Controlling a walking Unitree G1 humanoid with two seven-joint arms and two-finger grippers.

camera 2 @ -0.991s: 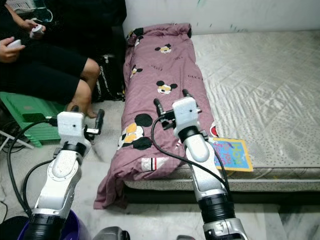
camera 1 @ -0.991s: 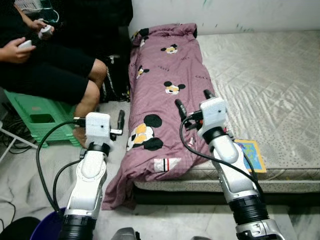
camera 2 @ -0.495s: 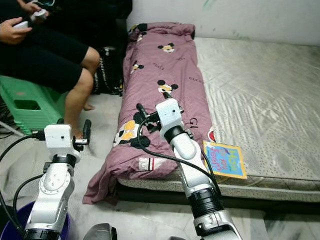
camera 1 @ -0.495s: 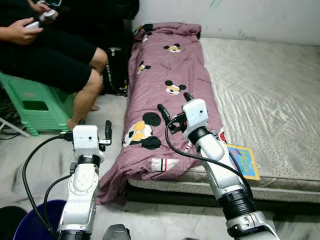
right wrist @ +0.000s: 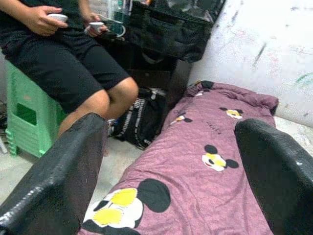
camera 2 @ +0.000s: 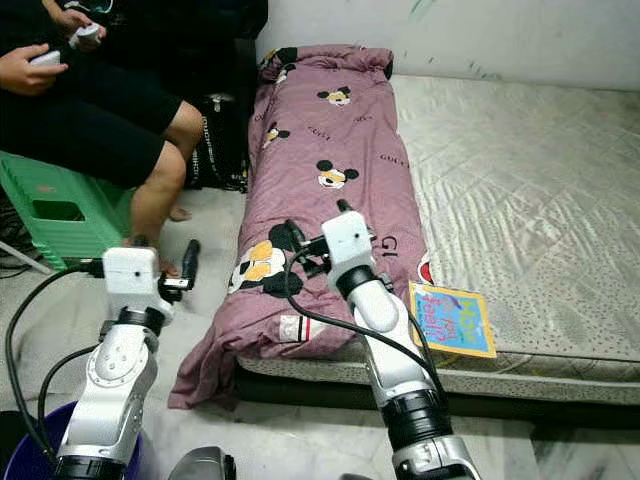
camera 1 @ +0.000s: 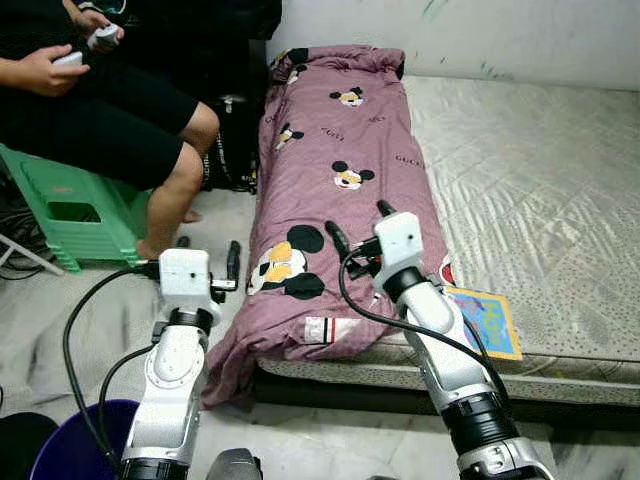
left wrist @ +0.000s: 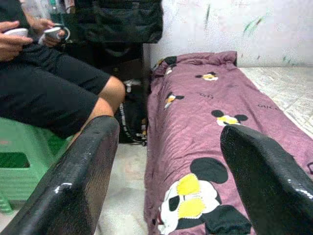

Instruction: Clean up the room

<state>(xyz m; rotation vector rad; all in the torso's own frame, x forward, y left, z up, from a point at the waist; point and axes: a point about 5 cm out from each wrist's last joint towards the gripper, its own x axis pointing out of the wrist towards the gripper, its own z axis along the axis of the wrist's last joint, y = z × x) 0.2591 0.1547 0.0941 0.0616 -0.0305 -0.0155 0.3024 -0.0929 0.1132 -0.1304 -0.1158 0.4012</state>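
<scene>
A mauve blanket [camera 1: 340,170] printed with cartoon mice lies lengthwise along the left edge of a bare mattress [camera 1: 540,170]; its near corner droops to the floor. My right gripper [camera 1: 358,225] hovers open high above the blanket's near half, with nothing between its fingers. Off the bed's side, my left gripper [camera 1: 207,255] is open and empty over the floor, left of the drooping corner. Both wrist views look along the blanket [left wrist: 205,122] between widely spread fingers [right wrist: 63,171]. A colourful book [camera 1: 483,322] lies on the mattress near its front edge, right of my right arm.
A person in black [camera 1: 90,110] sits on a green stool [camera 1: 70,210] at the left, holding controllers. A black bag [camera 1: 232,150] stands between the person and the bed. A blue bucket [camera 1: 60,445] sits by my left arm. The white wall [camera 1: 500,35] runs behind the bed.
The whole view has shifted as the camera moved. My right gripper sits a little nearer over the blanket's near half. Both grippers stay open and empty.
</scene>
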